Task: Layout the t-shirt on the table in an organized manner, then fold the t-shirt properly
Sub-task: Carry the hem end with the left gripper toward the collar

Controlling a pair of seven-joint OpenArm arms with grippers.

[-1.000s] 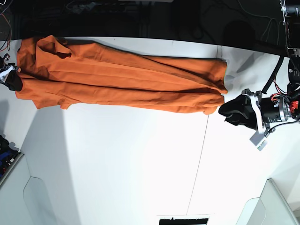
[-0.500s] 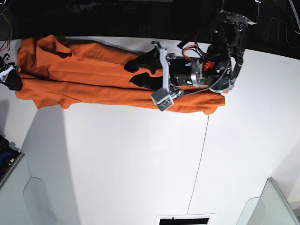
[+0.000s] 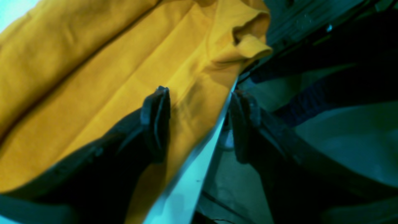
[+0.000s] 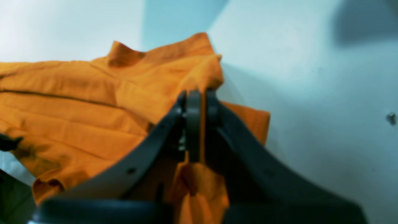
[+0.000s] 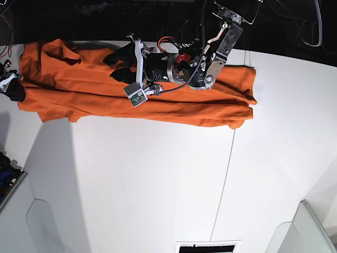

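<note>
Right end effector (image 4: 197, 102) pinches the t-shirt (image 5: 158, 100); left end effector (image 3: 199, 124) is half open.

T-shirt (image 5: 95, 87): matt creased orange cloth. Table (image 5: 158, 179): smooth matt white. Tool fingers (image 3: 155, 121): matt black.

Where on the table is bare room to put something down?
The table is bare from the t-shirt's near edge down to the near side, on both sides of the dark seam. The far strip is crowded: shirt, left gripper, right gripper.
</note>
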